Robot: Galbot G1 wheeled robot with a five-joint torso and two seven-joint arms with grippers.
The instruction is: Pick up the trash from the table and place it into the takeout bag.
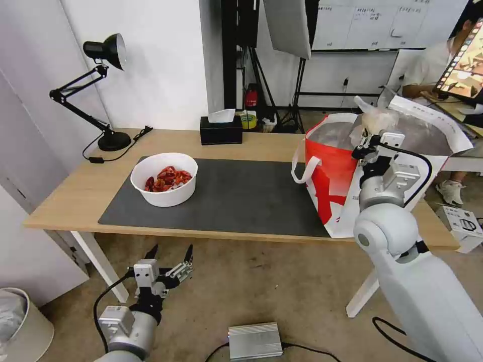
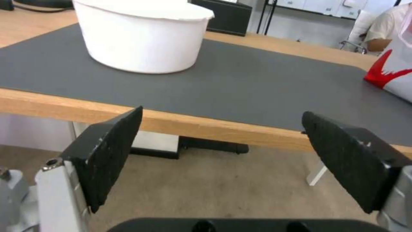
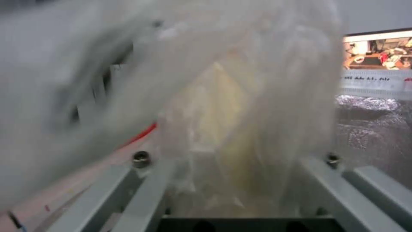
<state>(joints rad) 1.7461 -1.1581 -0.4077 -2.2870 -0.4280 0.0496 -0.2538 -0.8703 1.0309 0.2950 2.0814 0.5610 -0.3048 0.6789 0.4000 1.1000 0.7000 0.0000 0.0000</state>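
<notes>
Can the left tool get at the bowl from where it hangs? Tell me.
Probably yes. The left tool hangs open in front of the table edge, near the bowl. Nothing stands between them on the mat; it must move forward over the edge first.

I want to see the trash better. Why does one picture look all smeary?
Right wrist view: the crinkly clear plastic bag sits right against the lens in the right end effector, so it smears. Head view: the round white bowl of red shells is sharp. Left wrist view: slightly soft.

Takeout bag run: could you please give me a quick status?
Right gripper opening at clear plastic bag over the white-and-red takeout bag. Left gripper open, in front of table edge. White bowl of red shells remains on mat.
</notes>
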